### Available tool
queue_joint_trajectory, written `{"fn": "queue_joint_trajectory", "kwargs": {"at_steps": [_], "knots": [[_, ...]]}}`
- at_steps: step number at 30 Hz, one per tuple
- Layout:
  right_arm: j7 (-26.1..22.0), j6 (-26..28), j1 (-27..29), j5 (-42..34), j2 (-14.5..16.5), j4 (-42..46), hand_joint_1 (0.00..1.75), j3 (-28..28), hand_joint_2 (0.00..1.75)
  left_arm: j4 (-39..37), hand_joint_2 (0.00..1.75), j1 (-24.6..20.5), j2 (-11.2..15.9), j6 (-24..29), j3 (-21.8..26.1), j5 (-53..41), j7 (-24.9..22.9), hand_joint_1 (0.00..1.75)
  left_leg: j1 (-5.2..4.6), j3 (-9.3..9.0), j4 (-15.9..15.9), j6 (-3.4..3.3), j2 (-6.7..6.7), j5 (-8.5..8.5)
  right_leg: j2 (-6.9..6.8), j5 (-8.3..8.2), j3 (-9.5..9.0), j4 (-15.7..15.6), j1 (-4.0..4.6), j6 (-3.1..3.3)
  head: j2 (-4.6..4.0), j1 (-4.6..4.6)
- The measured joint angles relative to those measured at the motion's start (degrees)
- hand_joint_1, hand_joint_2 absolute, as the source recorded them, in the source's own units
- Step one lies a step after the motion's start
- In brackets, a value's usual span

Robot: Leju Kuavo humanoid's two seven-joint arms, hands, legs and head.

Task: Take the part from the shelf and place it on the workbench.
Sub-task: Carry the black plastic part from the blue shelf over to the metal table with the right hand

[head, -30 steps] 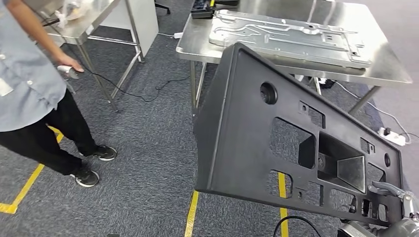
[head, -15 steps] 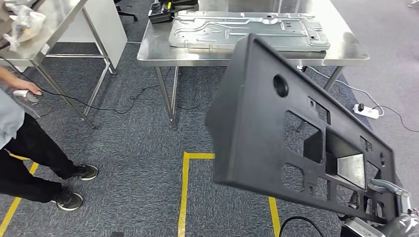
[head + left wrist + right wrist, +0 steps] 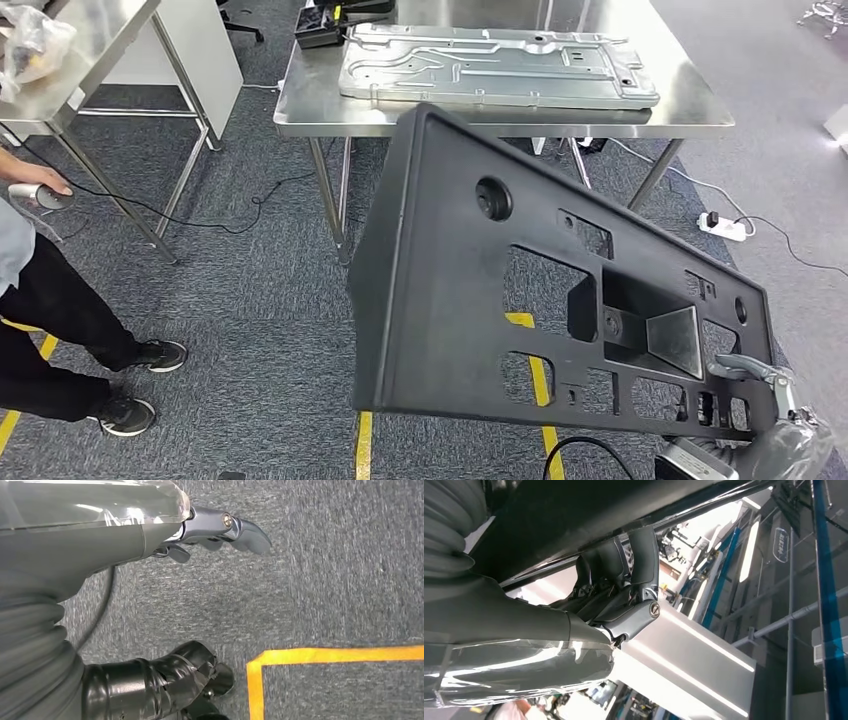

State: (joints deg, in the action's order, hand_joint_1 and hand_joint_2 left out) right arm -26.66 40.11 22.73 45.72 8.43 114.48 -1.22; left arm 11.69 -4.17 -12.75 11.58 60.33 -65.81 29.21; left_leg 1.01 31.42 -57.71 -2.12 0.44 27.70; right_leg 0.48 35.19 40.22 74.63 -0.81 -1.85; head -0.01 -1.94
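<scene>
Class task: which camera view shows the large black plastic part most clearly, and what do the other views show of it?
The head view: it shows the whole black part, tilted, with its cutouts, in front of the steel workbench, gripped at one corner by the right hand. The right wrist view gives just its dark edge above the fingers. The left wrist view looks at carpet.

workbench point(image 3: 690, 100): steel | on it: stamped metal panel point(image 3: 495, 65), black box point(image 3: 320, 25) at corner

This looks like a workshop — a place where things get made. Shiny steel tables point(image 3: 700, 100) stand on grey carpet point(image 3: 260, 300) with yellow tape lines point(image 3: 363, 445), and a big pressed metal sheet point(image 3: 500, 65) lies on one table — cables point(image 3: 200, 215) trail across the floor.
</scene>
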Motion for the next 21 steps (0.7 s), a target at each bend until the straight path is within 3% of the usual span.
{"fn": "queue_joint_trajectory", "kwargs": {"at_steps": [1, 2, 3, 5, 7, 10, 12, 14, 15, 16, 17, 19, 21], "knots": [[-0.01, 0.00, 0.00, 0.10, -0.01, -0.05, 1.75, 0.00, 1.75, 0.00, 1.75, 0.01, 0.01, -0.17, 0.00, 0.04, 0.01, 0.00, 0.05, -0.07, -0.04, 0.10, 0.06, 0.08, -0.10, -0.96, -0.08, -0.37, -0.23, -0.19, 0.01, -0.01], [-0.01, 0.00, -0.01, 0.14, -0.02, -0.08, 1.75, 0.00, 1.75, 0.00, 1.75, 0.01, 0.01, -0.27, 0.00, 0.08, 0.02, 0.00, 0.13, -0.19, -0.09, 0.28, 0.08, 0.20, -0.25, -2.90, -1.38, -3.12, -0.44, -0.33, 0.01, -0.01], [-0.01, 0.00, -0.03, 0.15, -0.03, -0.10, 1.75, 0.00, 1.75, 0.00, 1.75, -0.01, 0.01, -0.34, 0.00, 0.10, 0.03, 0.00, 0.22, -0.34, -0.18, 0.53, 0.09, 0.37, -0.47, -4.98, -3.41, -7.39, -0.61, -0.40, 0.01, -0.01], [-0.02, 0.00, -0.13, 0.16, -0.03, -0.14, 1.75, -0.01, 1.75, 0.00, 1.75, -0.05, 0.02, -0.39, 0.00, 0.14, 0.05, 0.00, 0.18, -0.48, -0.34, 1.21, 0.09, 0.67, -0.73, -7.37, -6.68, -14.13, -0.45, -0.18, 0.01, 0.00], [-0.06, 0.00, -0.19, 0.16, -0.04, -0.19, 1.75, -0.02, 1.75, 0.00, 1.75, -0.06, 0.03, -0.41, 0.00, 0.15, 0.07, 0.00, 0.07, -0.51, -0.26, 1.95, 0.12, 0.75, -0.63, -7.38, -7.21, -15.54, -0.02, 0.42, 0.01, 0.02], [-0.09, 0.00, -0.21, 0.16, -0.05, -0.18, 1.75, -0.05, 1.75, 0.00, 1.75, -0.09, 0.04, -0.42, -0.01, 0.15, 0.10, 0.00, 0.24, -0.36, -1.02, 2.93, 0.13, 1.55, -0.46, -7.69, -7.37, -16.11, -0.09, 1.78, 0.00, 0.04], [-0.09, 0.00, -0.24, 0.16, -0.05, -0.17, 1.75, -0.16, 1.75, 0.00, 1.75, -0.09, 0.05, -0.43, -0.02, 0.15, 0.12, 0.00, 0.29, 1.84, -5.95, 3.16, 0.02, 4.58, -0.48, -7.82, -7.58, -16.45, -0.16, 2.61, 0.01, 0.06], [-0.09, 0.00, -0.26, 0.16, -0.05, -0.18, 1.75, -0.27, 1.75, 0.00, 1.75, -0.04, 0.08, -0.43, -0.02, 0.14, 0.12, 0.00, 0.27, 5.58, -13.68, 3.21, -0.02, 8.01, -0.44, -7.71, -7.57, -16.38, 0.14, 3.03, 0.01, 0.07], [-0.09, 0.00, -0.26, 0.15, -0.05, -0.20, 1.75, -0.30, 1.75, 0.00, 1.75, 0.02, 0.10, -0.42, -0.02, 0.09, 0.12, 0.00, 0.25, 6.88, -16.20, 3.17, -0.03, 8.53, -0.38, -7.63, -7.59, -16.30, 0.34, 3.15, 0.01, 0.07], [-0.09, 0.00, -0.26, 0.14, -0.05, -0.22, 1.75, -0.31, 1.75, 0.00, 1.75, 0.07, 0.11, -0.42, -0.02, 0.02, 0.12, 0.00, 0.22, 7.21, -16.62, 3.03, -0.05, 7.89, -0.28, -7.53, -7.64, -16.18, 0.53, 3.25, 0.01, 0.06], [-0.09, 0.00, -0.27, 0.13, -0.05, -0.25, 1.75, -0.33, 1.75, 0.00, 1.75, 0.10, 0.12, -0.46, -0.02, -0.04, 0.12, 0.00, 0.16, 6.44, -14.73, 2.78, -0.07, 6.22, -0.17, -7.42, -7.72, -16.06, 0.70, 3.31, 0.00, 0.07], [-0.09, 0.00, -0.28, 0.12, -0.05, -0.29, 1.75, -0.43, 1.75, 0.00, 1.75, 0.08, 0.20, -0.64, -0.02, -0.18, 0.11, 0.00, -0.15, 2.95, -7.11, 1.91, -0.20, 2.35, 0.04, -7.16, -7.96, -15.88, 1.01, 3.24, 0.00, 0.05], [-0.05, 0.00, -0.32, 0.17, -0.05, -0.32, 1.75, -0.60, 1.75, 0.00, 1.75, 0.02, 0.34, -0.95, -0.02, -0.28, 0.13, 0.00, -0.48, 0.64, -1.89, 1.32, -0.23, 0.81, 0.19, -6.95, -8.03, -15.74, 1.21, 2.82, 0.01, 0.04]]}}
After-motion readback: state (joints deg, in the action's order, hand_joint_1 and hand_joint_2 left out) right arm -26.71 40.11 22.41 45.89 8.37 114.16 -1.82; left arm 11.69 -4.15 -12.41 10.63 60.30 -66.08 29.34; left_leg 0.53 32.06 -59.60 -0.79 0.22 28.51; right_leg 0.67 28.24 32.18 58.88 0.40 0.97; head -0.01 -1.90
